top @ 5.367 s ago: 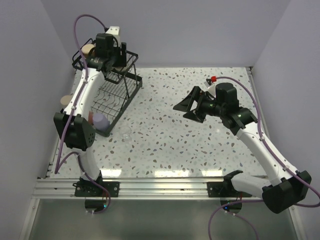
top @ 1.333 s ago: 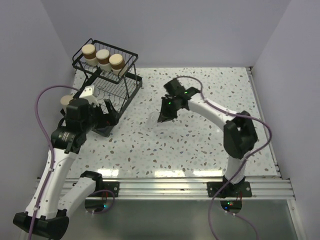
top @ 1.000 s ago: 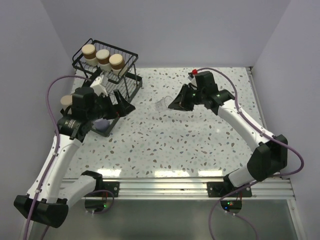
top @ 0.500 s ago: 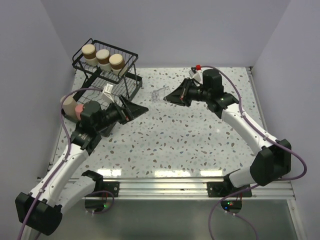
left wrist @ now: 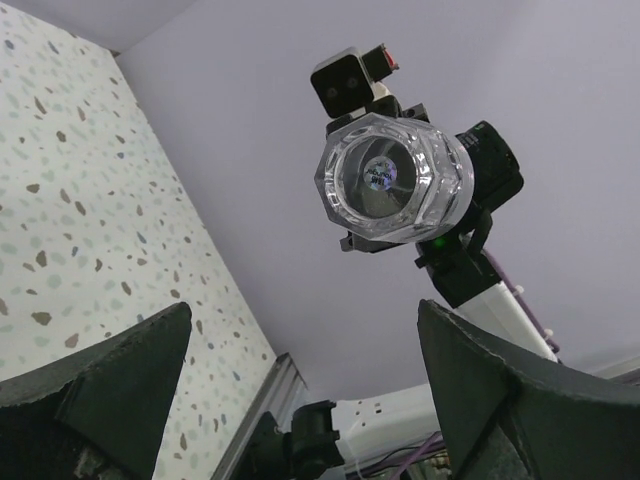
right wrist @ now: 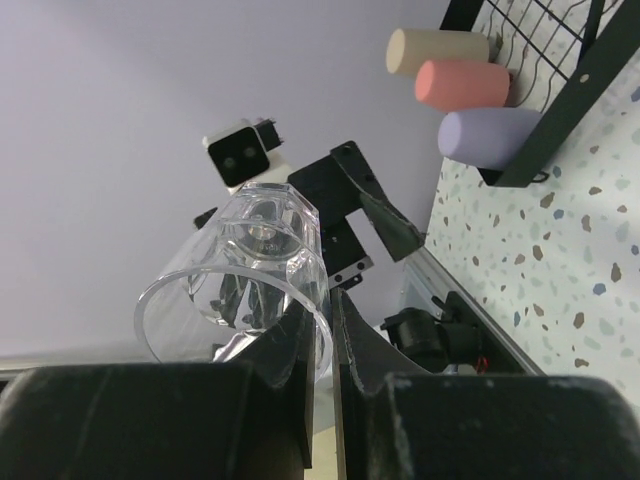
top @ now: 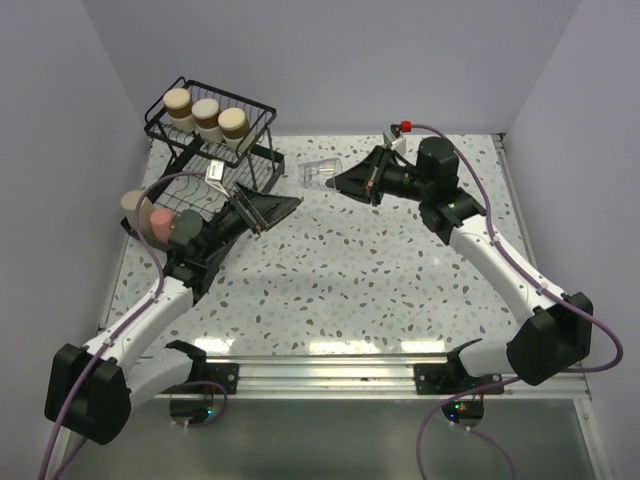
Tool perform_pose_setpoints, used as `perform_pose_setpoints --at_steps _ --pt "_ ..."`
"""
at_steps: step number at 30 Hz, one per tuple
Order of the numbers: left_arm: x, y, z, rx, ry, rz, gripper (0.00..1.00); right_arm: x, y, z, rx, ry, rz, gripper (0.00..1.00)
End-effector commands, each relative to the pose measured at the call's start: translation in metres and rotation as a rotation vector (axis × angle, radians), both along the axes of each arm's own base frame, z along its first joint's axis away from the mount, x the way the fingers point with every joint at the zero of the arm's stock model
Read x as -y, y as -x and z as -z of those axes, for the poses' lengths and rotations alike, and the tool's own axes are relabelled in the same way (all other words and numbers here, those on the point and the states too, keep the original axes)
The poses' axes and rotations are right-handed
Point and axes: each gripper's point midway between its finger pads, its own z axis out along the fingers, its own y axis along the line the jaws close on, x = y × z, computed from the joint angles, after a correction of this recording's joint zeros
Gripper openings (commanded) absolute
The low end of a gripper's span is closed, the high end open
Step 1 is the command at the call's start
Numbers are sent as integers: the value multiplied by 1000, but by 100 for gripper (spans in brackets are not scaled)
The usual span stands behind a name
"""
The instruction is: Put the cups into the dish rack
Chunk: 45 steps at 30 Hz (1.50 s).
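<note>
1. Gripping the clear glass cup at its open end, the right claw was clenched on it and held it on its side in the air above the worktop, at the upper centre of the top view.
2. In the right wrist view the glass jutted out past the dark fingers, with its rim nearest the camera.
3. The left claw was released and held nothing. Its jaws were spread wide left of centre, pointed toward the glass but apart from it (a plain gap showed between them from above).
4. In the left wrist view the glass appeared end-on at the upper centre, above the gap between the two spread fingers.
5. The dish rack stood at the upper left of the top view, with three matte cream-and-brown cups upside down in a row in its upper basket.
6. A tan cup and a red-pink cup stood upside down at the rack's lower tier.
7. A lavender cup stood just beside the red-pink one, at the upper right of the right wrist view.
</note>
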Motion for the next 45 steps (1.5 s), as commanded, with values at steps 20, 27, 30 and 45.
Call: perform_pose_setpoints --at_steps 20,27,30,45 --pt "-4 23 -64 216 272 87 93 -29 32 -20 44 -71 -126 0" --pt "-4 23 -68 217 272 90 87 -38 42 -15 39 -66 -144 0" --pt "-4 24 -70 222 270 93 75 -37 42 -16 42 -67 -140 0" --pt "-5 33 -65 204 247 103 77 -37 37 -25 69 -90 -101 0"
